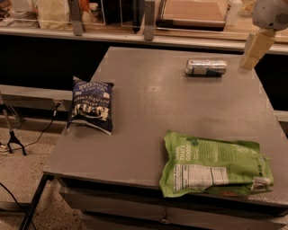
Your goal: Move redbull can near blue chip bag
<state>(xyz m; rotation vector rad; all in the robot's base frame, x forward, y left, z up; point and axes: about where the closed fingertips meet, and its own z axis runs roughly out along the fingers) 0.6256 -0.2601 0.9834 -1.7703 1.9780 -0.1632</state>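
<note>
Redbull can [206,67] — gripper [248,62] just right, arm [270,13] cropped

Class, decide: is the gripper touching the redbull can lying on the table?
Apart. The camera view shows a strip of table between the redbull can and the gripper, which hangs beside the can's end.

The tool [253,50] hangs at the upper right of the frame, near the far right corner of the tabletop [180,112]. The arm above it is cut off by the top edge. The label on the redbull can [206,67] is too blurred to read. The small print on the green bag [211,164] is illegible. The shelf items [54,11] along the top are cropped.
</note>
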